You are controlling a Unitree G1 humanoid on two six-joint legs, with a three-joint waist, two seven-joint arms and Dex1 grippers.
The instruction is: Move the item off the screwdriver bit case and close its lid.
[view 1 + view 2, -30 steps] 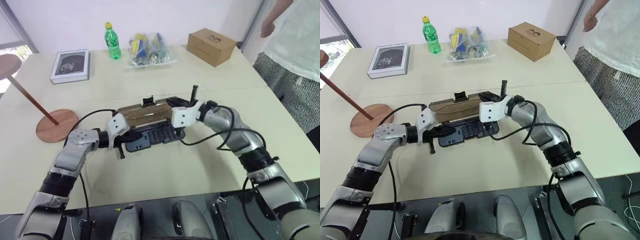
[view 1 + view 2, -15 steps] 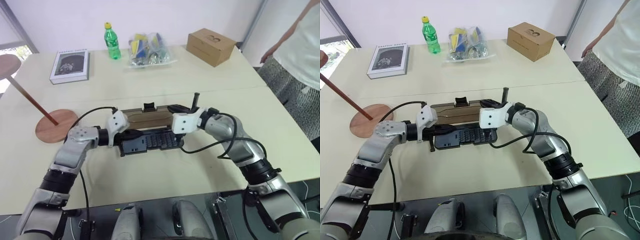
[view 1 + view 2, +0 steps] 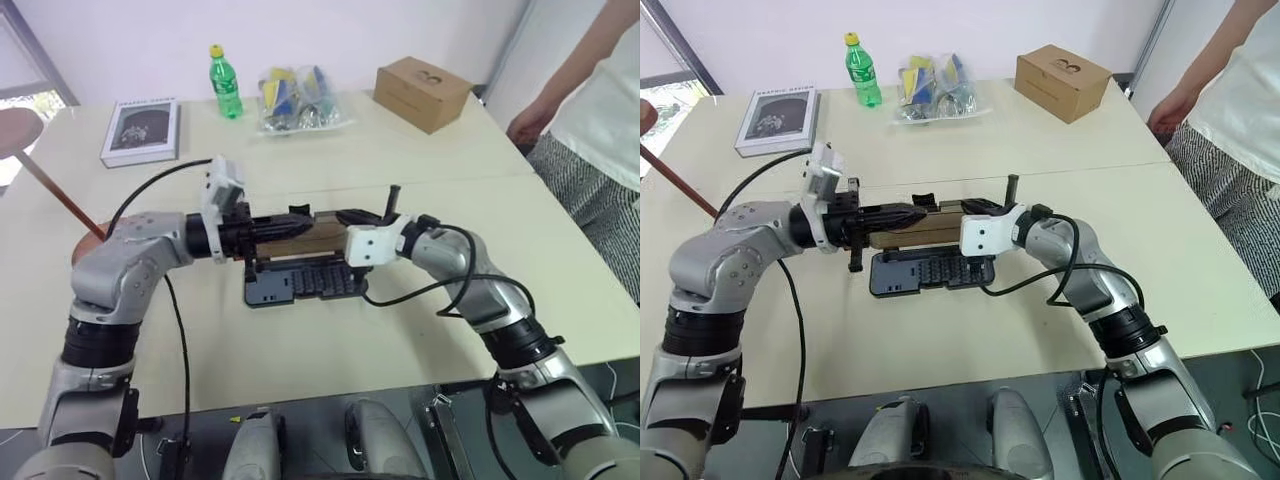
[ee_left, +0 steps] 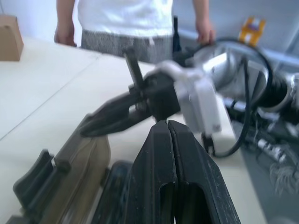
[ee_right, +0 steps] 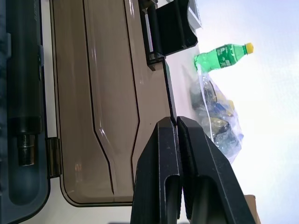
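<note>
The screwdriver bit case (image 3: pixel 300 284) lies open at the table's middle, rows of bits showing in its dark grey base. Its brown lid (image 3: pixel 305 236) stands tilted up along the far side, black clasp on top. My left gripper (image 3: pixel 287 222) is shut and points level towards the right, just over the lid's left half. My right gripper (image 3: pixel 343 214) is shut too, its tip (image 5: pixel 176 120) at the lid's right edge. In the left wrist view, the left fingers (image 4: pixel 159 154) face the right gripper. The item, a reddish-brown wooden stand (image 3: pixel 55 187), leans at the far left, its base partly behind my left arm.
A grey book (image 3: pixel 140 130), a green bottle (image 3: pixel 225 82), a clear bag of items (image 3: pixel 300 100) and a cardboard box (image 3: pixel 422 92) line the table's far side. A person (image 3: pixel 590 90) stands at the table's right edge.
My left arm rose from table level beside the case's left end to the top of the lid. The lid stands more upright. The person at the right shifted.
</note>
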